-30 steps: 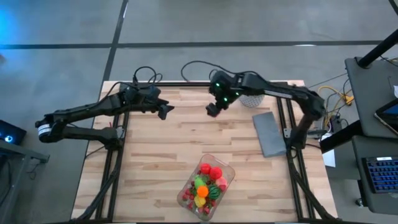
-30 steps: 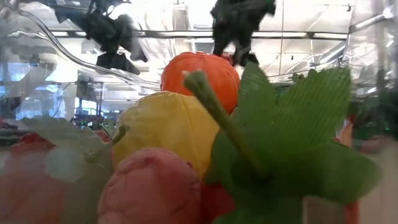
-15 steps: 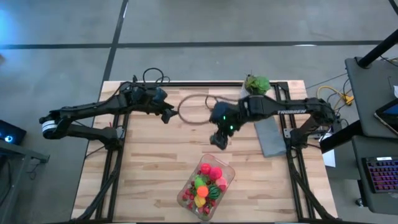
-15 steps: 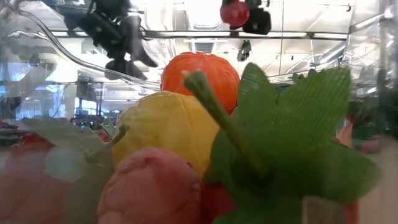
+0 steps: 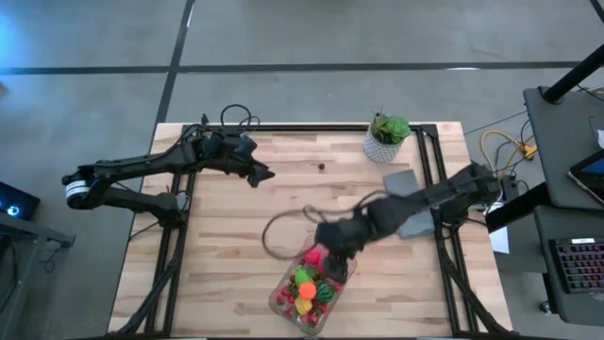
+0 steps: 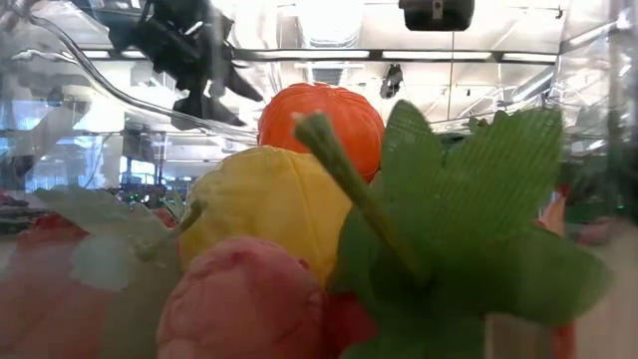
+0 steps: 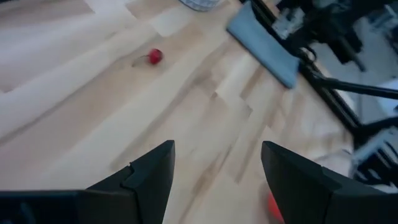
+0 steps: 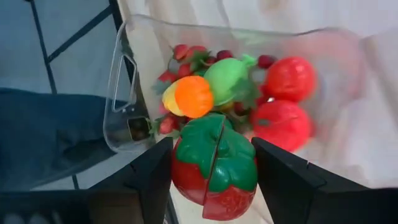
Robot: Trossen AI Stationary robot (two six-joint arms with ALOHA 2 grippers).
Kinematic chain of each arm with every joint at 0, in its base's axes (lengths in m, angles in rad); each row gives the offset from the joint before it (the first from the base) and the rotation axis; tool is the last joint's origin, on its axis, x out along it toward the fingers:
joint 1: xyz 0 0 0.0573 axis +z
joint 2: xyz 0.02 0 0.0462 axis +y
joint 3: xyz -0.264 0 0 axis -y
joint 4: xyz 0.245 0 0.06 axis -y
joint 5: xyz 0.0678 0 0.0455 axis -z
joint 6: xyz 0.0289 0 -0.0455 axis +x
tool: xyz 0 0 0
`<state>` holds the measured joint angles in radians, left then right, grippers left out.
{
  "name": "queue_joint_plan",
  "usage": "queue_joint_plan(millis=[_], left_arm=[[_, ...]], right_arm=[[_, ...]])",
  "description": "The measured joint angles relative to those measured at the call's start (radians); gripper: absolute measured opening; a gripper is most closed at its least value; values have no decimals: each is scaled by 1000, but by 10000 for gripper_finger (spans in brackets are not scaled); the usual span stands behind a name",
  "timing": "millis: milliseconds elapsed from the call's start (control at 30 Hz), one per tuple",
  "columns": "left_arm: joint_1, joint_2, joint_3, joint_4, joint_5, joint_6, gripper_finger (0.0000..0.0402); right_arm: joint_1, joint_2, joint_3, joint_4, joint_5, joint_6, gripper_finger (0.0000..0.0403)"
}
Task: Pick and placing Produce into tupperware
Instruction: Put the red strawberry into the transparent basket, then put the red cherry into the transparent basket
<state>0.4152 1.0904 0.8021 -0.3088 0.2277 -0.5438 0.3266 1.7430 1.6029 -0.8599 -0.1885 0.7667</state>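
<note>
Clear tupperware (image 5: 283,295), lower centre of the frame, nearly full; my right hand (image 8: 211,180) grips a toy strawberry (image 8: 214,165) above it, left hand (image 5: 261,174) open upper left, one berry (image 5: 321,167) left on the table (image 5: 217,246)

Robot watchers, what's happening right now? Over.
Right gripper holds red, green-topped toy strawberry above clear plastic tupperware. Left gripper open, empty. Small red berry loose.

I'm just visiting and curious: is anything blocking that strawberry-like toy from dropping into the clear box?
Nothing visible does. The right hand holds the red toy strawberry with green leaves directly above the open clear plastic container; only the fruit already inside lies beneath.
</note>
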Motion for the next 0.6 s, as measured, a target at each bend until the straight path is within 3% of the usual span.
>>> queue_joint_plan(millis=[267, 467, 600], left_arm=[[-11, 0, -4, 9, 153, -13, 225], [-20, 2, -3, 39, 156, -86, 225], [-20, 8, -11, 149, 132, -79, 225]], right_arm=[[84, 95, 93, 78, 184, 63, 238], [92, 83, 186, 14, 319, 105, 294], [92, 61, 278, -159, 448, 134, 316]])
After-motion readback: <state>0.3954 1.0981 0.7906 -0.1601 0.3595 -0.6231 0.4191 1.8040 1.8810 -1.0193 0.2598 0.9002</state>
